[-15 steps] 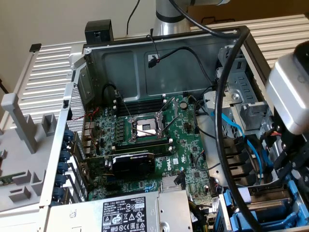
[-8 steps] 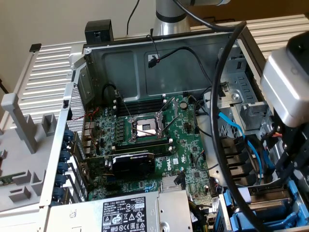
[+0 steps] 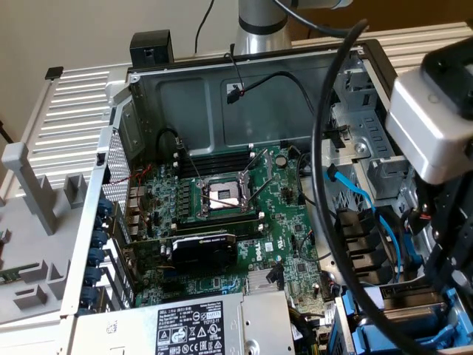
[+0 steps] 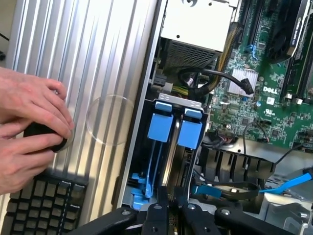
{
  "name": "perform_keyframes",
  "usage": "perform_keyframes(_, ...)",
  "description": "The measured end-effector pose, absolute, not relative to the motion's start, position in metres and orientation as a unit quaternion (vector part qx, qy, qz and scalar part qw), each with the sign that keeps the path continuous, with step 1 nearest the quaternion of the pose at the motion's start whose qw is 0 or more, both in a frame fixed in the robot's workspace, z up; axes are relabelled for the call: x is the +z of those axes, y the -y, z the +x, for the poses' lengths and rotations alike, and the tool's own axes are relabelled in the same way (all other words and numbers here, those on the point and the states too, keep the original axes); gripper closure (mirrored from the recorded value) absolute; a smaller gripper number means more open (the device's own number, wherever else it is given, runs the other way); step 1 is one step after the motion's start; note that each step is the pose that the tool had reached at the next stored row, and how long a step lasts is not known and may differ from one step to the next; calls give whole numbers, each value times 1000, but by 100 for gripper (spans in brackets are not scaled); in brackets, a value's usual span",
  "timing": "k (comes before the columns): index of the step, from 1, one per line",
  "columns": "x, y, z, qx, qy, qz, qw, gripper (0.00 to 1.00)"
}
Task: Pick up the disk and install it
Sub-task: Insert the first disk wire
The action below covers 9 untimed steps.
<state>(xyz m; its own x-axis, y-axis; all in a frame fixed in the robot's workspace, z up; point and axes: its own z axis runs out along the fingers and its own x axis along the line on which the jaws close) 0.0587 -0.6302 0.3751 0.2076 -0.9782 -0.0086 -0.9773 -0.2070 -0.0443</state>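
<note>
The disk (image 4: 169,157) stands on edge in the drive bay at the case's corner; I see its grey metal edge with blue carrier tabs (image 4: 160,128) on either side. My gripper (image 4: 170,195) is right over it, its two black fingers (image 4: 160,205) close together above that edge, not shut on it. In the exterior view the arm's wrist (image 3: 432,126) hangs at the exterior view's right above the blue carrier parts (image 3: 392,336) in the bay.
The open case holds the motherboard (image 3: 236,200), a graphics card (image 3: 203,251) and the silver power-supply box (image 3: 192,325). Blue cables (image 3: 355,192) and a thick black cable (image 3: 321,148) run beside the bay. A person's hands (image 4: 29,127) rest near a keyboard (image 4: 44,205) on the ribbed table (image 4: 98,58).
</note>
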Motion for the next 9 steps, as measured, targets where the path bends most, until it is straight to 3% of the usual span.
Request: perform_keyframes(9, 375, 609, 56, -41, -628, -777, -17, 83)
